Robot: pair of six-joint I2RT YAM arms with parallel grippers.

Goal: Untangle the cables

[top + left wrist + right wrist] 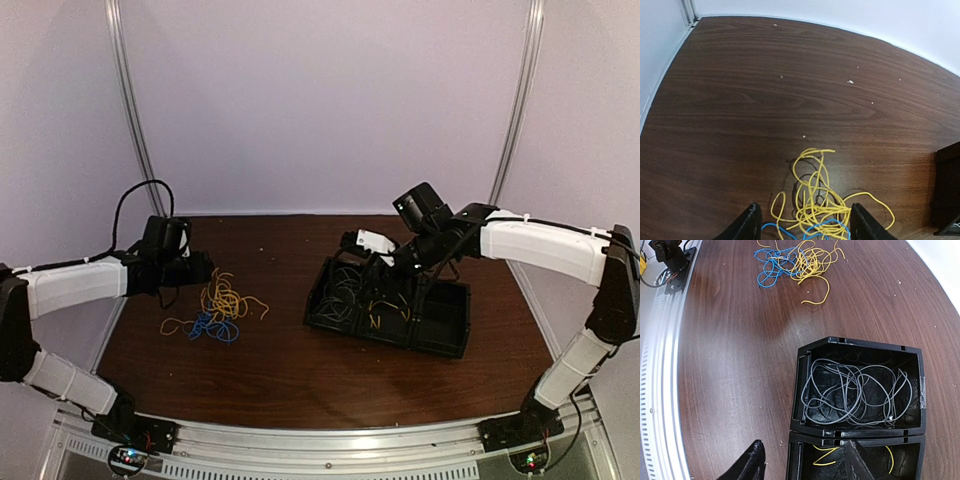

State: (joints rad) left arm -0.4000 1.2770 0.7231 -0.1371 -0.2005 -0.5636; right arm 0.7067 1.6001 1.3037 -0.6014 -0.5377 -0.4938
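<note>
A tangle of yellow cable and blue cable lies on the table at the left. It shows in the left wrist view, yellow over blue, and in the right wrist view. My left gripper is open and empty, hovering over the tangle with a finger on each side. A grey cable lies coiled in one compartment of the black tray. Pieces of yellow cable lie in the neighbouring compartment. My right gripper is open and empty above the tray's middle compartment.
The black tray has several compartments and stands right of centre. Its corner shows at the right of the left wrist view. The table's back edge meets a white wall. An aluminium rail runs along the near edge.
</note>
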